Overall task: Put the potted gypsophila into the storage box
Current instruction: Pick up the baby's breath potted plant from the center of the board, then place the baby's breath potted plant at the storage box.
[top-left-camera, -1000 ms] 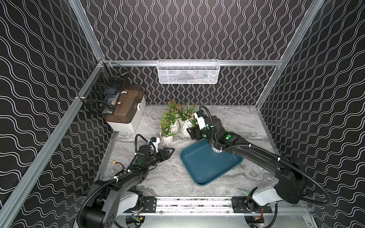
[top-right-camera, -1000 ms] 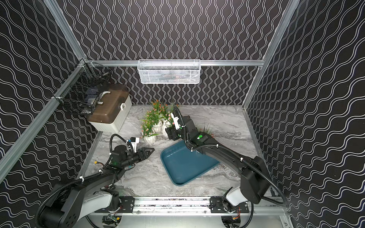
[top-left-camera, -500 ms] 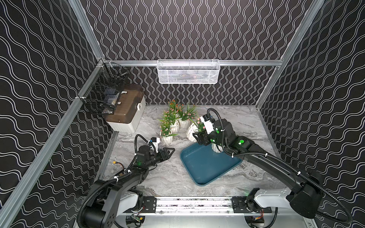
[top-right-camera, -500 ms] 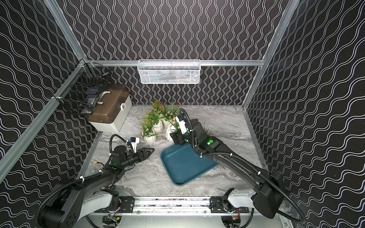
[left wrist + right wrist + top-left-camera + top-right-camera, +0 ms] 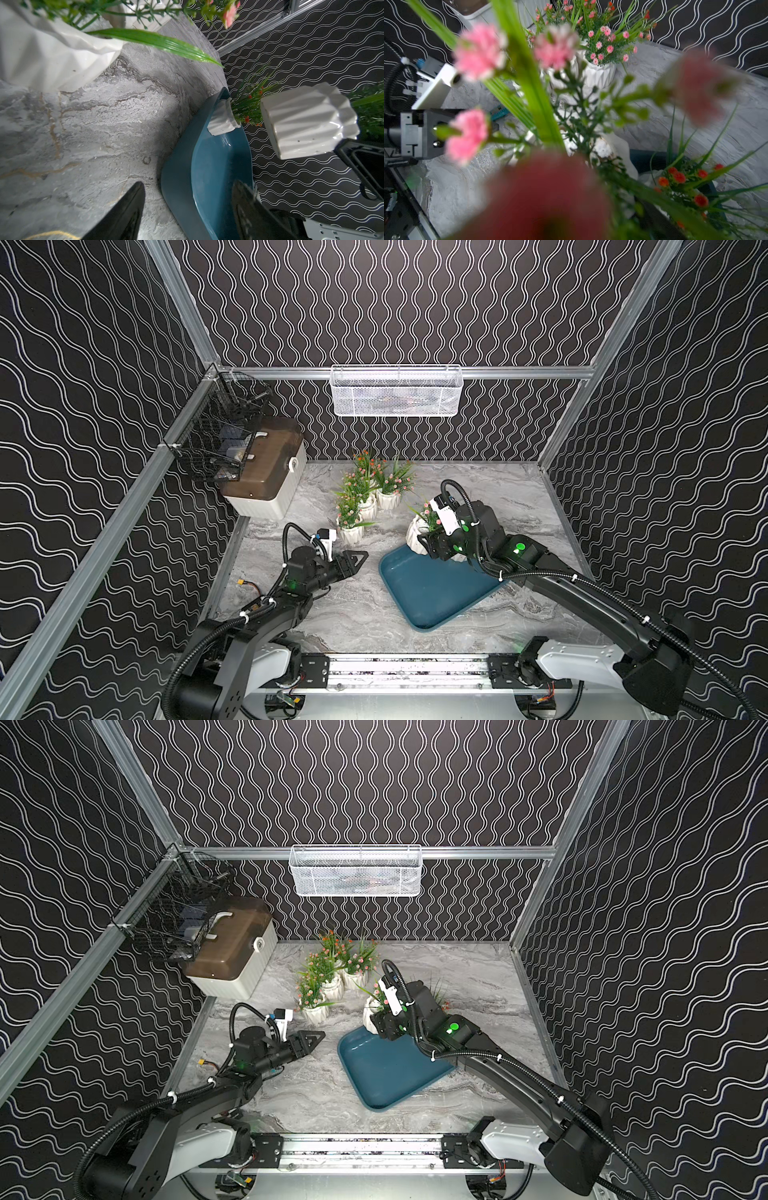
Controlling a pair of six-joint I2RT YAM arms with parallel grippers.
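Observation:
My right gripper (image 5: 428,542) is shut on a potted gypsophila (image 5: 417,529), a white ribbed pot with pink flowers. It hangs tilted above the far corner of the dark-teal storage box (image 5: 432,597). The left wrist view shows that pot (image 5: 307,120) in the air. Another pot (image 5: 222,118), with red flowers, stands inside the box's far corner, mostly hidden behind the right arm in both top views. Four more pots (image 5: 351,531) (image 5: 368,506) (image 5: 388,497) cluster on the table behind. My left gripper (image 5: 357,558) rests low, left of the box, open and holding nothing.
A white box with a brown lid (image 5: 266,472) sits at the back left under a black wire basket (image 5: 220,435). A white mesh basket (image 5: 397,391) hangs on the back wall. Blurred flowers fill the right wrist view and hide the jaws.
The right arm has carried the pink-flowered pot away from the back cluster, toward the front, to above the box's far corner. The left arm has stayed put.

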